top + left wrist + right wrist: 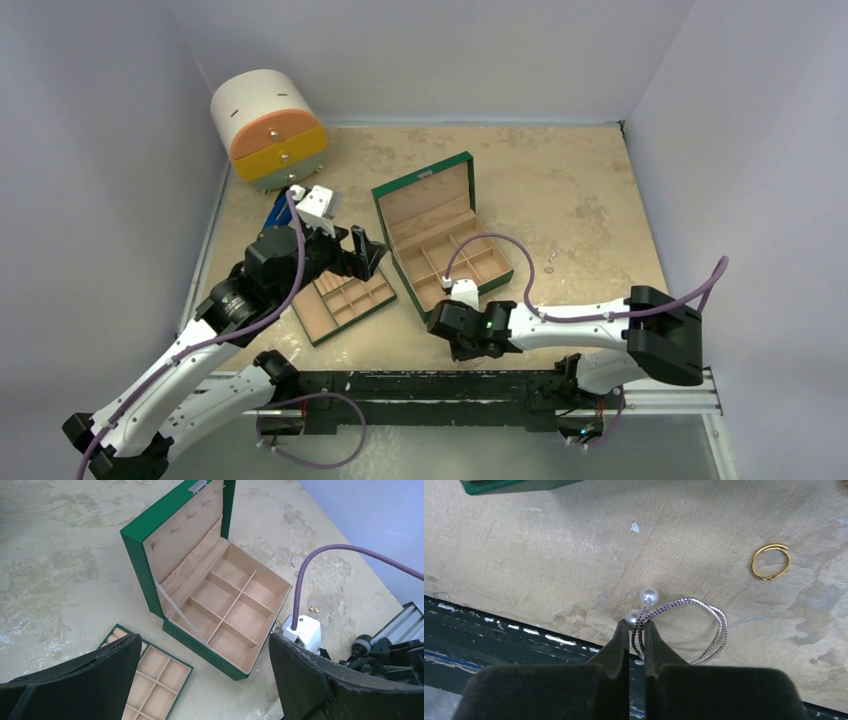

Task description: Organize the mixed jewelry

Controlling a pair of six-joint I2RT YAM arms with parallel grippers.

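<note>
Close to the table's (580,190) near edge, the right gripper (638,626) is clenched on the silver ring (684,600), a double loop of thin beaded wire ending in two pearls (649,596). The tips pinch the wire just beside the lower pearl, and the rest of the loop spreads out to the right over the tabletop. Whether it is lifted off the surface cannot be told. A gold ring (753,566) lies flat on the table near it, to the right in the wrist view and apart from it.

The box (200,649) is just beyond this gripper, green outside and tan inside. It stands open with the lid upright at the back, and the compartments that show hold nothing. To its left a green-rimmed tray (160,670) with small tan compartments lies flat on the table.

The left gripper (362,250) hovers over the tray's far end with its jaws spread wide, grasping nothing.

Right of the box, small gold pieces (314,608) lie on the bare table, and a tiny silver piece (293,560) lies farther back.

Behind the left arm a blue tool (275,212) shows in part. In the far left corner a round white case (270,130) stands upright, its orange and yellow drawers facing forward.
</note>
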